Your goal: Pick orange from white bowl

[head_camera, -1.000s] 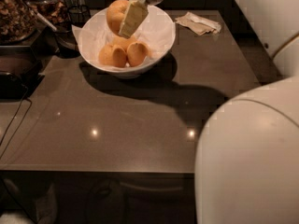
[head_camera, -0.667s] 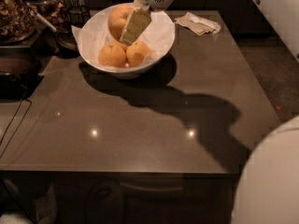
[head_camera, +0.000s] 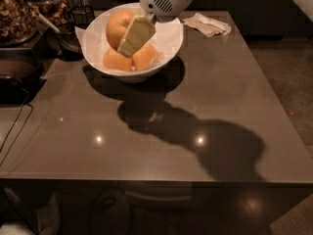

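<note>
The white bowl [head_camera: 168, 43] stands at the far left of the dark table. The orange [head_camera: 117, 26], large and deep orange, is at the bowl's upper left, above two smaller, paler fruits [head_camera: 116, 60] [head_camera: 145, 57] on the bowl's floor. My gripper [head_camera: 125, 42] reaches down into the bowl from the top of the view. It is shut on the orange. One pale finger pad [head_camera: 136, 35] lies across the orange's right side and the other finger is hidden behind the fruit. The white wrist housing [head_camera: 164, 1] hangs over the bowl's far rim.
A crumpled napkin [head_camera: 209, 24] lies at the table's far right. Dark glass cups [head_camera: 80, 16] and a container of dried goods [head_camera: 17, 16] stand left of the bowl. A dark tray [head_camera: 17, 80] and a cable [head_camera: 14, 131] are at the left edge.
The gripper and the orange have shifted slightly down in view together, while the bowl and the two paler fruits stayed put. The white arm body that filled the lower right has left the view.
</note>
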Controlling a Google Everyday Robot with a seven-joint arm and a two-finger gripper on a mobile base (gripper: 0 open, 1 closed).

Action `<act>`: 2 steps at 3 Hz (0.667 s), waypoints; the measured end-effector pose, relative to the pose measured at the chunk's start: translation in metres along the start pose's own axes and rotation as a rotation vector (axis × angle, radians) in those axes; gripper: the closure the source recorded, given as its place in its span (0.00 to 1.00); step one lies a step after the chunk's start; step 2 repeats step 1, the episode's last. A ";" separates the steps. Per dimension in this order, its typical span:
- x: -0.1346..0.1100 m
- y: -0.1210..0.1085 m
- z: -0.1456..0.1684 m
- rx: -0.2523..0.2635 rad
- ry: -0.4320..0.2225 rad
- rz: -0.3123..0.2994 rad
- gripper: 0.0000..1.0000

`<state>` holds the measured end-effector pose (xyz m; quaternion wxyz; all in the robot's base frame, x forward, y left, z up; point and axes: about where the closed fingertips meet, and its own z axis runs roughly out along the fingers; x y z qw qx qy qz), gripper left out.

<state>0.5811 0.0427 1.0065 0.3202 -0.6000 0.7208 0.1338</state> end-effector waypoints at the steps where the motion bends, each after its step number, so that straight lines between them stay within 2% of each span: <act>1: -0.001 0.019 -0.006 0.004 0.004 0.052 1.00; 2: -0.001 0.019 -0.006 0.004 0.004 0.052 1.00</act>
